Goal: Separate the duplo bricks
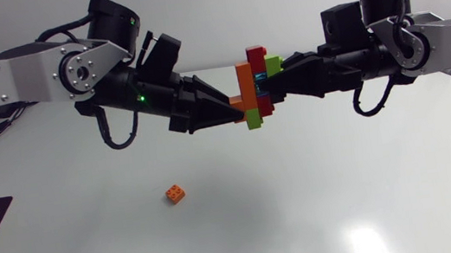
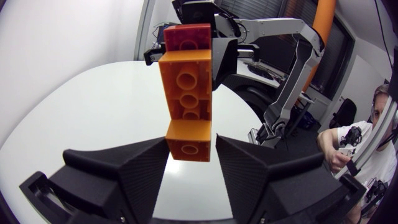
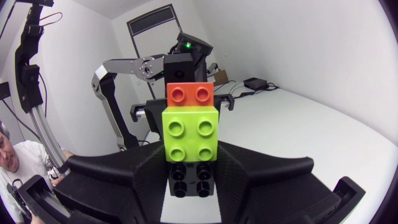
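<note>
- The left pincer [image 2: 190, 146] is closed on the orange end brick [image 2: 188, 135] of the stack of bricks [image 1: 255, 86]. The right pincer [image 3: 190, 158] clamps the lime brick [image 3: 189, 130] on the far side, so the stack hangs between the two, well above the table [image 1: 347, 189].
- Likely trouble: if the arms pull or twist unevenly, the stack may split at a joint that neither pincer holds. The middle pieces — the red brick [image 1: 255, 55] among them — would then drop to the table and bounce off.
- The wedge fingers meet smooth plastic sides. Under a hard pull a brick could slip free, and nothing would come apart.
- The two pincers stand nose to nose, so a careless turn could knock their fingers together.
- Count: two pincers, both gripping, and one stack.
- One loose orange brick [image 1: 175, 193] lies on the table, well apart from the stack.
- Within the stack I make out orange, red, lime and a dark piece — at least five bricks. They hide one another, so I cannot tell the exact number.
</note>
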Motion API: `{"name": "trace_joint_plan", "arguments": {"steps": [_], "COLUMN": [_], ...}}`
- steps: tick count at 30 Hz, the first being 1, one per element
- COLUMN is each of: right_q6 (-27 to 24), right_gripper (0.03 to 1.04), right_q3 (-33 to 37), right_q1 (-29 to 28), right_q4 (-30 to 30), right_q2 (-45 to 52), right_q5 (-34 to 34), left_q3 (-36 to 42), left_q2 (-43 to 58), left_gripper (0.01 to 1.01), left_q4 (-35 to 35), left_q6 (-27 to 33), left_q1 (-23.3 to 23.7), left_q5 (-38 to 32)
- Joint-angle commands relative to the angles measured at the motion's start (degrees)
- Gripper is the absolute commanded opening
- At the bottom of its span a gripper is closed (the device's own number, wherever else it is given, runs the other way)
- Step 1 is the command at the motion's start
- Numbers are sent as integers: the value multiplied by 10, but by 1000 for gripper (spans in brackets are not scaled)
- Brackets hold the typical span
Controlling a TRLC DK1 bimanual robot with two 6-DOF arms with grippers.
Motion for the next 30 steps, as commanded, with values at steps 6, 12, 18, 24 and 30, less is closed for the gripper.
{"name": "trace_joint_plan", "arguments": {"steps": [6, 12, 18, 24, 30], "right_q6": [23, 30, 32, 31, 33], "right_gripper": [180, 180, 180, 180, 180], "right_q3": [-2, -4, -7, -8, -23], "right_q1": [-8, -14, -17, -22, -37], "right_q4": [9, 9, 16, 29, 59], "right_q2": [-9, -3, 11, 4, -13], "right_q5": [-25, -46, -62, -64, -54], "left_q3": [26, 26, 20, 18, 9], "left_q2": [13, 10, 2, -8, -16], "left_gripper": [407, 382, 375, 375, 375], "left_q4": [-6, -7, -7, -15, -51], "left_q6": [-35, -44, -42, -26, 16], "left_q1": [7, 8, 6, 12, 29], "left_q5": [49, 77, 91, 89, 86]}}
